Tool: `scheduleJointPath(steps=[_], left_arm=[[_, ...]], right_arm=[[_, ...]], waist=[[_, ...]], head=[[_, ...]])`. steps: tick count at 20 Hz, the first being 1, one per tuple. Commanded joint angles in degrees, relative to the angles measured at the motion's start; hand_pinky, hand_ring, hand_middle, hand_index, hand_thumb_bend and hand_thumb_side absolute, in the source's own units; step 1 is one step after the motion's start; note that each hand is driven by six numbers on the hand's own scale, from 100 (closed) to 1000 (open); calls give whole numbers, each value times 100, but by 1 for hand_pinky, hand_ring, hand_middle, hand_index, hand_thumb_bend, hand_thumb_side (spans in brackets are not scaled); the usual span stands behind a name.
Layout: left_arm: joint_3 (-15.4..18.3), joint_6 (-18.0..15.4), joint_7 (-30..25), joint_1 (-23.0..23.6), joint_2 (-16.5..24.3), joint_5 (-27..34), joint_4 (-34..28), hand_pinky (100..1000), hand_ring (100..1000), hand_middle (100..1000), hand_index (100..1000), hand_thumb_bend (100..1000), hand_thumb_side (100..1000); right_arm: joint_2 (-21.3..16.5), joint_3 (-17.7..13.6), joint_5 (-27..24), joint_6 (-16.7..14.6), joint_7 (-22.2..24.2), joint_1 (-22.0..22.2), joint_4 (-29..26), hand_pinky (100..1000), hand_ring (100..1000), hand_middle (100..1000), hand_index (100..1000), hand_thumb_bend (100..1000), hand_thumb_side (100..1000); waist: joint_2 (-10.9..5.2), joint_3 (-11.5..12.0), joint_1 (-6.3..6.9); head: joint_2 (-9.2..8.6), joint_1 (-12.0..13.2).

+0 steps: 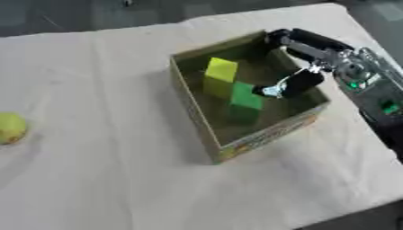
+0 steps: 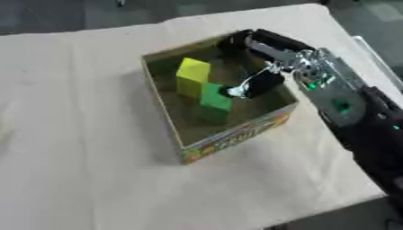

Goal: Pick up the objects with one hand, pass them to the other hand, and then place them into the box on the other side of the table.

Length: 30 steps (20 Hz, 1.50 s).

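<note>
The right hand (image 1: 295, 67) is seen reaching in from the right over the far right part of the cardboard box (image 1: 206, 130), its thumb lowered inside the box just beside the green block (image 1: 245, 101). Its fingers are extended along the far right wall; nothing is seen clasped, and the hand is read as released. Whether the thumb tip touches the green block cannot be told. The green block is noted standing on the box floor, near the middle. A yellow block (image 1: 220, 71) is noted just behind it, toward the far left of the box, upright and touching or nearly touching the green one. The box is set askew on the table (image 1: 102, 170), right of centre. A yellow-green fruit (image 1: 11, 128) is recorded at the table's left edge, well apart from the box. The table is covered with a pale cloth.
</note>
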Motion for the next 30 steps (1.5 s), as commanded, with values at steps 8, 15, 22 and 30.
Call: scheduleJointPath(steps=[8, 15, 22, 30], left_arm=[[370, 149, 67, 229, 585, -58, -146, 870, 733, 663, 828, 414, 725], [488, 271, -363, 335, 984, -57, -73, 862, 731, 662, 826, 395, 716], [477, 397, -1560, 198, 1336, -93, 25, 840, 727, 669, 835, 427, 723], [212, 199, -3742, -205, 1971, -348, 475, 804, 702, 641, 796, 487, 660]], right_arm=[[-191, -352, -1731, 416, -990, -21, -442, 922, 759, 752, 861, 179, 416], [-181, -464, -2092, 377, -1214, -20, -475, 914, 742, 757, 869, 373, 399], [-137, -519, -2400, 524, -1450, -30, -448, 911, 731, 746, 853, 332, 410], [-135, -534, -2443, 590, -1574, -35, -470, 911, 727, 743, 847, 338, 405]], waist=[[-82, 25, 34], [-76, 38, 38], [-68, 77, 58], [-66, 59, 83]], head=[[45, 799], [39, 1093], [52, 1293], [75, 1354]])
